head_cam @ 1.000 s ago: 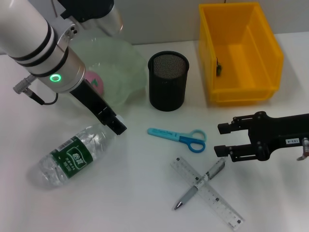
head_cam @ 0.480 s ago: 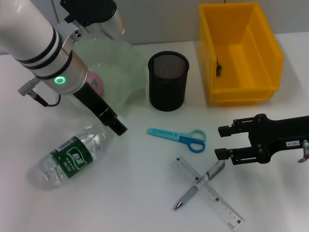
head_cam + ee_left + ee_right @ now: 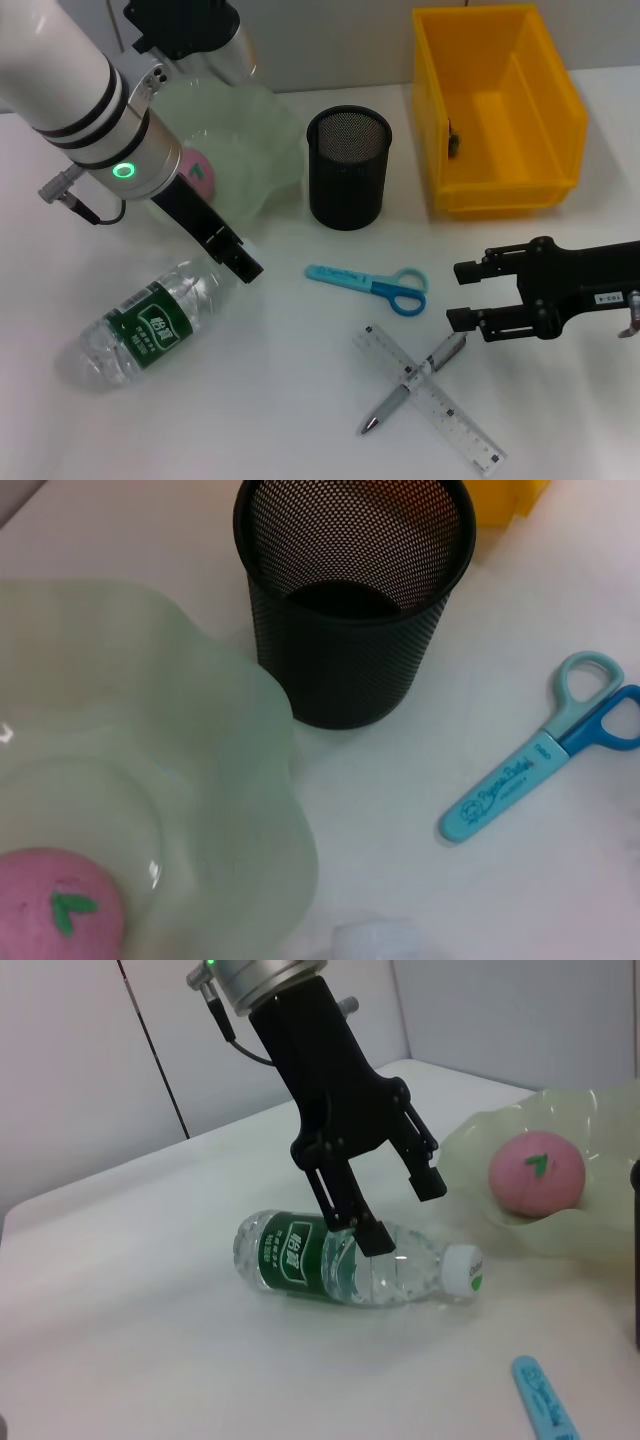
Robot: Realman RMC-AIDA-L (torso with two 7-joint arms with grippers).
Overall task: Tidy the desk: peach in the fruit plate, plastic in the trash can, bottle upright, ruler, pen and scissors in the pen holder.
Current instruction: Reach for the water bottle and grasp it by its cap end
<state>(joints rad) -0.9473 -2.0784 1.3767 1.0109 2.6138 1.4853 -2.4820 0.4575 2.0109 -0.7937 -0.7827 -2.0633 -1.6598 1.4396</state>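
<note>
My left gripper (image 3: 240, 262) — fingers spread, hovering above the neck of the lying bottle (image 3: 140, 325). My right gripper (image 3: 462, 294) hangs open above the pen (image 3: 415, 379).

Clear glossy plastic bottle (image 3: 145, 324), matt black mesh pen holder (image 3: 347, 166), probably metal, translucent fruit plate (image 3: 150, 780).

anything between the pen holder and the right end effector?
Only the scissors lie roughly between pen holder and right end effector, nearer the end effector; the rest is bare table. Head view shows it.
</note>
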